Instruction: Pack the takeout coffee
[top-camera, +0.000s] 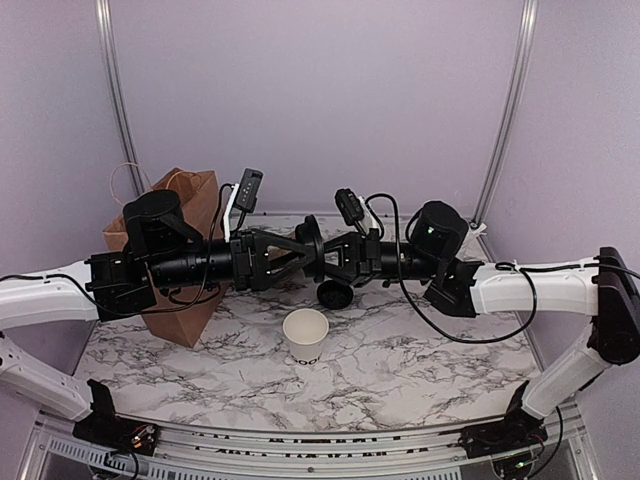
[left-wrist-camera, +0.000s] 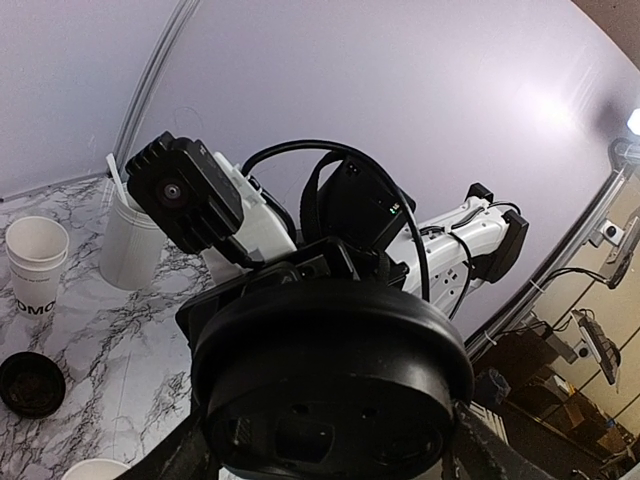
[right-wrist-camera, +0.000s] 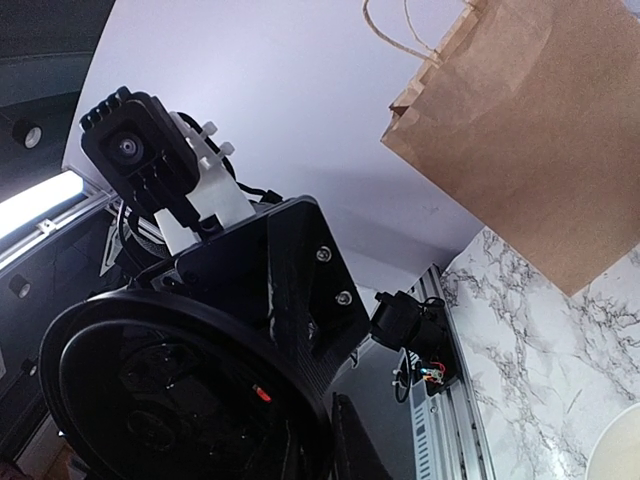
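While the takeout coffee cup (top-camera: 305, 335) stands upright and uncovered on the marble desk (top-camera: 420, 370), just in front of the two meeting arms, a loose lid (top-camera: 335, 293) lies flat on the desk just behind it. Above them a black lid (top-camera: 309, 233) stands on edge between the claws: the right claw (top-camera: 322, 255) is pinched closed on it, and the left claw (top-camera: 298, 255) has its jaws spread to either side, touching or not I cannot tell. A brown paper bag (top-camera: 185, 250) stands at the left, well apart from the cup.
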